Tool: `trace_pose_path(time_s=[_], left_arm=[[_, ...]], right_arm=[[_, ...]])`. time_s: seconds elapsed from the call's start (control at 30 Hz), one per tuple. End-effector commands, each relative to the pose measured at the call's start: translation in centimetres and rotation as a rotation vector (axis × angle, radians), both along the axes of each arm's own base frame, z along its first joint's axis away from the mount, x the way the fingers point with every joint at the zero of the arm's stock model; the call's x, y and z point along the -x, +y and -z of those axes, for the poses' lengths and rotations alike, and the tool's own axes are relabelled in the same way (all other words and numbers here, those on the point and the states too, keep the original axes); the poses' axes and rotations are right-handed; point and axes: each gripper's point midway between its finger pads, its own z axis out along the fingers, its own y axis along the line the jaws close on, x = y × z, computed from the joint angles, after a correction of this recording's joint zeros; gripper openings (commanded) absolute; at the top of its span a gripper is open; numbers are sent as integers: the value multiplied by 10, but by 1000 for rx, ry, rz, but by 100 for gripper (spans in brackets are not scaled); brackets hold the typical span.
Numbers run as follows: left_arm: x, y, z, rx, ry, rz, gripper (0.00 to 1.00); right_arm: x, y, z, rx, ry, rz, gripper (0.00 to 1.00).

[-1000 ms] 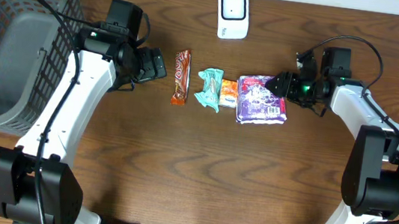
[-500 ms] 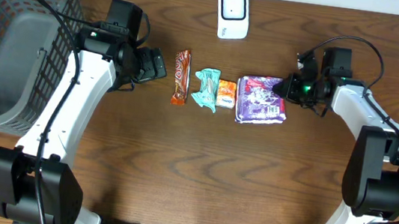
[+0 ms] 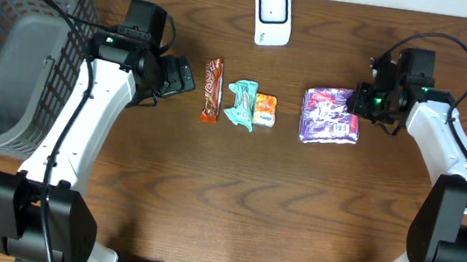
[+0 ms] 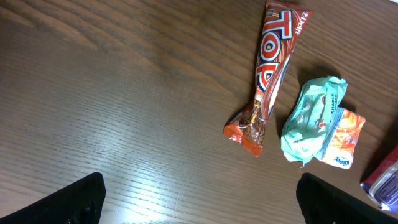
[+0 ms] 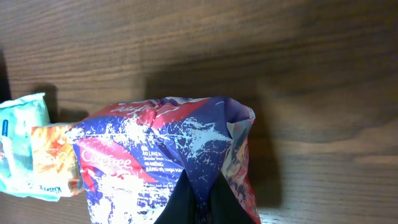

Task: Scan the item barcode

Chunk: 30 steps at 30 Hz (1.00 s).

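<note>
The item in hand is a purple and red Carefree packet (image 3: 330, 116), and my right gripper (image 3: 363, 103) is shut on its right edge. In the right wrist view the packet (image 5: 155, 149) fills the lower middle, with its wrapper pinched between the two dark fingers (image 5: 180, 208) of the gripper (image 5: 200, 198). No barcode shows on it in that view. A white scanner (image 3: 272, 15) stands at the back centre. My left gripper (image 3: 185, 78) is open just left of a brown chocolate bar (image 3: 212, 90). Nothing lies between its fingers (image 4: 78, 199).
A teal packet (image 3: 243, 104) and a small orange packet (image 3: 265, 110) lie beside the chocolate bar (image 4: 270, 68) at the table's middle. They also show in the left wrist view as the teal packet (image 4: 313, 115) and the orange packet (image 4: 342, 137). A grey mesh basket (image 3: 14, 44) fills the far left.
My right gripper closed on the purple packet and pulled it to the right, away from the orange packet. The left arm has not moved.
</note>
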Motion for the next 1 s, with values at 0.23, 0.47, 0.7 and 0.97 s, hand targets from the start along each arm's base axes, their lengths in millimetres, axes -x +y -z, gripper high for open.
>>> trace_pose_path(time_s=[0.23,0.47,0.7,0.97], left_arm=[[-2,2,-2,-10,-8,-6,98],[-2,2,-2,-10,-8,-7,98],[-2,2,-2,-10,-7,-6,98],[-2,2,-2,-10,-8,-7,98]], right_arm=[[-8,14,-18,-28,-66,-60,1],[-6,37,-16,-35,-66,-113,1],[-7,33,-11,0,-45,-57,31],[-6,29,-35,0,-72,-49,46]])
